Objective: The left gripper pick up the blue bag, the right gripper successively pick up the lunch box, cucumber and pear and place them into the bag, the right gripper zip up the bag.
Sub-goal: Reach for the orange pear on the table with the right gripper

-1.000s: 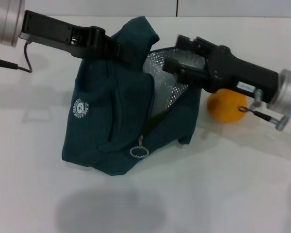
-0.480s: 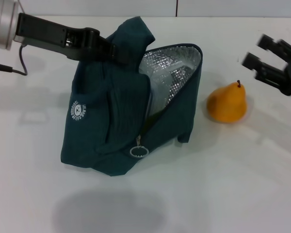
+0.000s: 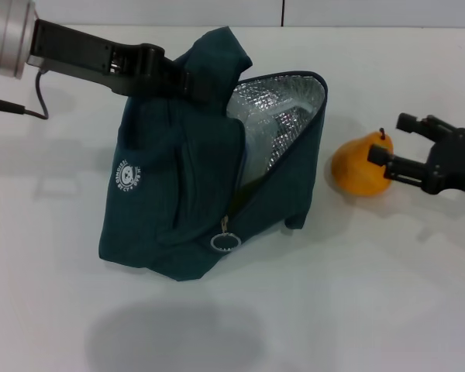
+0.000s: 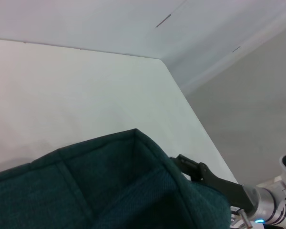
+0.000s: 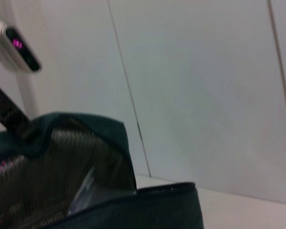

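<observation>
Two grippers show in the head view, one on each side of the blue bag. The left gripper reaches in from the upper left on its black arm with a silver cylindrical section and is clamped on the bag's upper fabric near the peak, holding that side raised. The bag sits on the white table with its mouth gaping toward the right, so the silver foil lining is exposed. Its ring zip pull hangs at the lower front seam, and the small round white logo faces forward on the left panel. Something pale lies inside against the foil, but it cannot be told what it is.

The pear, orange-yellow with a short dark stem, rests on the table just right of the bag and apart from it. The right gripper comes in from the right edge with its two thin fingers spread apart, their tips level with the pear's right side; one tip overlaps the fruit, but whether they touch it cannot be told.

The left wrist view shows a fold of the bag's teal fabric close up, with the other arm beyond it. The right wrist view looks across the bag's open rim into the foil interior.
</observation>
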`<state>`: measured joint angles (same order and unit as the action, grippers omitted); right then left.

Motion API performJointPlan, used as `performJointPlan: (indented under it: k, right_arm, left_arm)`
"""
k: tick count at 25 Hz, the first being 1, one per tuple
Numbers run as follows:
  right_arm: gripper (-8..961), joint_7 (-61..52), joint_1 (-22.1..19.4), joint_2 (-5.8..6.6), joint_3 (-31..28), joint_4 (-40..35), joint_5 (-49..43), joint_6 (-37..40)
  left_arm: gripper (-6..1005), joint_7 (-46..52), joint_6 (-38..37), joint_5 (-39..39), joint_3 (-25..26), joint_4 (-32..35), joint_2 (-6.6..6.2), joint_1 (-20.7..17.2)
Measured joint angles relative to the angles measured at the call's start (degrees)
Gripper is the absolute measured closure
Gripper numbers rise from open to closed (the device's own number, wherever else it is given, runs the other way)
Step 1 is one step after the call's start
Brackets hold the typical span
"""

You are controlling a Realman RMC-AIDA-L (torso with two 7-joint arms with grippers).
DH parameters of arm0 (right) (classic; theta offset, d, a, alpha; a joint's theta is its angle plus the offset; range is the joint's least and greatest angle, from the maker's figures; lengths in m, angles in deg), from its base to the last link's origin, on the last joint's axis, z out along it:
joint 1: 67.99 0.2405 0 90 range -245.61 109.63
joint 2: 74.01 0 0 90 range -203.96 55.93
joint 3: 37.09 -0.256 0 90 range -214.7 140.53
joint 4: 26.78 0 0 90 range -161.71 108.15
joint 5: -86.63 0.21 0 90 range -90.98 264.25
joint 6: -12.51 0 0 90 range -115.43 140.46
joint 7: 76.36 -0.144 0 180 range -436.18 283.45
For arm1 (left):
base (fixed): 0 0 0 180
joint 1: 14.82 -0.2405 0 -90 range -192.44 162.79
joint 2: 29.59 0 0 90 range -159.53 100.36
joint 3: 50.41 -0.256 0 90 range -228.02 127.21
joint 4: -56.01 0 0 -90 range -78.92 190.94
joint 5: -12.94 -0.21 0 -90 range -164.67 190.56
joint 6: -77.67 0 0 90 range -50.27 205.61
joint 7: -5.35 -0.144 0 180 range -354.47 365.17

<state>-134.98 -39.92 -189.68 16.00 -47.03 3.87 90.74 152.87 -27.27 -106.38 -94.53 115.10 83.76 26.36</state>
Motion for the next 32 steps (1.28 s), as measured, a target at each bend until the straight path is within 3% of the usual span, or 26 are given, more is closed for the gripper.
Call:
performJointPlan:
  k: [6,11,14,25,32]
  right_arm:
    - [95,1.8,0.3,-0.09,1.1,-0.1,0.5,-0.9]
    - [203,1.9,0.4,-0.11,0.7,-0.3,0.5,-1.2]
    - [219,2.0,0.8,-0.13,0.6,-0.4,0.5,-2.1]
    - [228,2.6,2.7,-0.31,1.1,0.1,1.2,-4.7]
    - [515,2.6,3.2,-0.36,1.4,0.1,0.9,-5.6]
  left_arm:
    - [956,-0.2,0.0,0.0,0.2,0.0,-0.19,-0.4]
    - [956,-0.3,0.0,0.0,0.3,0.0,-0.24,-0.4]
    - [956,-0.3,0.0,0.0,0.2,0.0,-0.22,-0.4]
    - [956,-0.3,0.0,0.0,0.0,0.0,-0.09,-0.2]
    - [956,-0.3,0.0,0.0,-0.1,0.0,-0.05,-0.1]
